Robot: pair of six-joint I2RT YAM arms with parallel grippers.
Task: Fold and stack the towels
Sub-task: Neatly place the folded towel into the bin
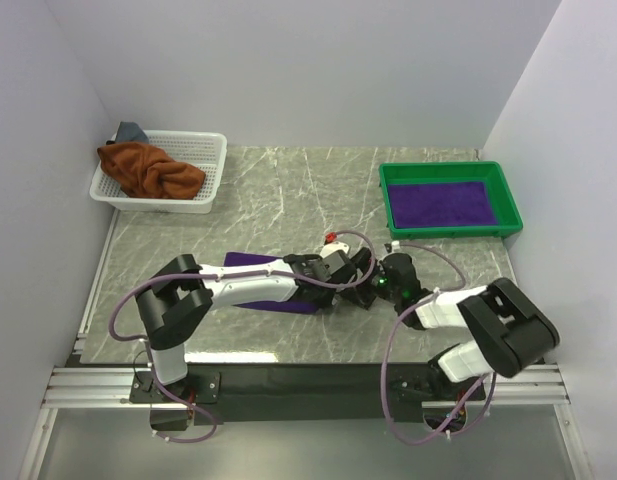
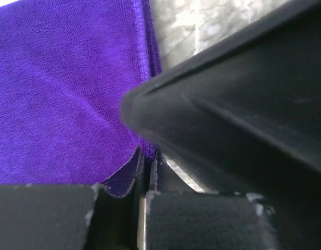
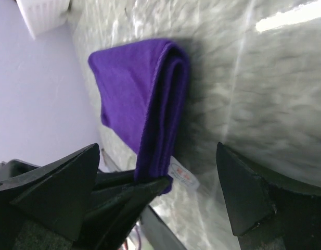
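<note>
purple towel (image 1: 248,259) mostly under left arm (image 1: 250,288), grey-blue towel (image 1: 131,131) largely behind rust-brown towel (image 1: 148,170)

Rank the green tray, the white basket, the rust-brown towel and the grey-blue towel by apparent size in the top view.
Largest: green tray and white basket, too alike to rank.
Then the rust-brown towel, bunched in the basket.
Smallest: the grey-blue towel, only a corner showing behind it.

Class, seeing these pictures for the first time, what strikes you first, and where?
A folded purple terry towel lies mid-table, its edge pinched in the left end effector. A crumpled rust-brown towel sits in the white mesh basket far left; a green plastic tray sits far right.
</note>
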